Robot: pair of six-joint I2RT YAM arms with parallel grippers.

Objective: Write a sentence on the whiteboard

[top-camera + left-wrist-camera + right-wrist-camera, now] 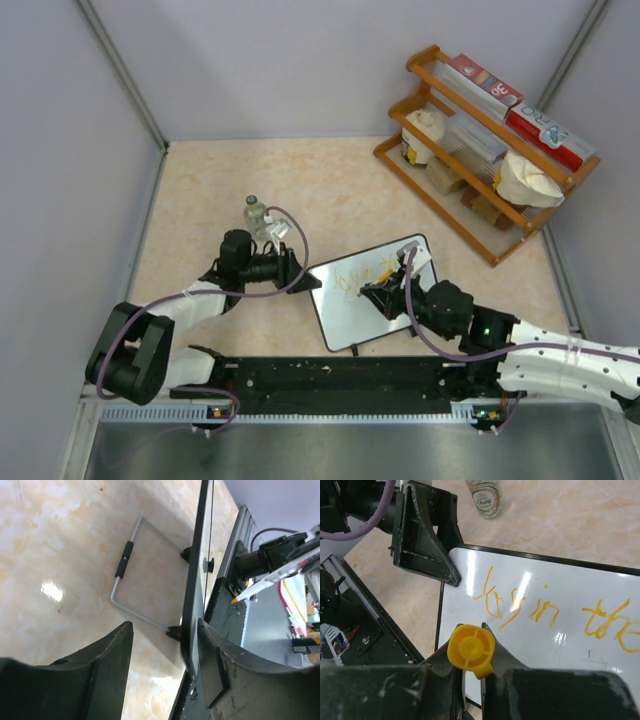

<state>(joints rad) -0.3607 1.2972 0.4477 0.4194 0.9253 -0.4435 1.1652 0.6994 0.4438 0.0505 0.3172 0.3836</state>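
Gripping an orange marker [471, 649], the right gripper [472, 675] is clenched on its barrel. The tip is a little off the face of the whiteboard [350, 318]. The whiteboard sits mid-table between the two arms, propped on its wire stand [125, 570]. The sentence [540, 611] reads "Joy in the", orange script, one line. The left gripper [165, 625] is at the whiteboard's left edge, jaws parted, frame between them, not clamped. Beyond it stands a bottle [256, 213]. A wooden rack [436, 206] is in the far right corner.
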